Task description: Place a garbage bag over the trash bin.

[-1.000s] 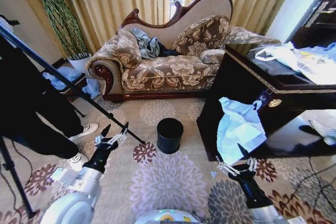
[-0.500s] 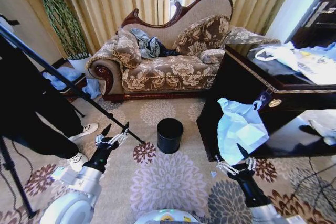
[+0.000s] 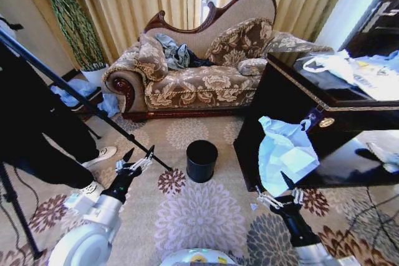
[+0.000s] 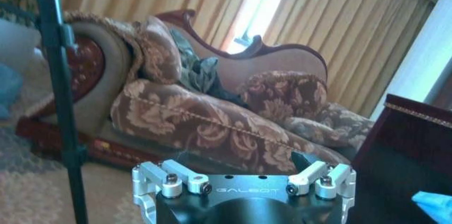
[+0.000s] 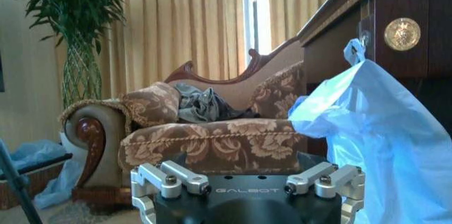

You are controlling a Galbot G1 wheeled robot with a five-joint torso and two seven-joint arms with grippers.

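The trash bin, small, black and round, stands upright on the patterned carpet in front of the sofa. The garbage bag, pale blue and crinkly, hangs down the side of the dark desk; in the right wrist view the garbage bag hangs close in front, beside a gold knob. My right gripper sits just below the bag's lower edge, open and holding nothing. My left gripper is open and empty above the carpet, left of the bin. A blue corner of the bag shows in the left wrist view.
A floral sofa with cushions and clothes stands behind the bin. A black tripod leg slants across the left, beside a person's shoes. White bags and papers lie on the desk top. Open carpet lies before the bin.
My right gripper has crept slightly left beneath the bag. The left arm has barely shifted. The bin and the bag stay where they were.
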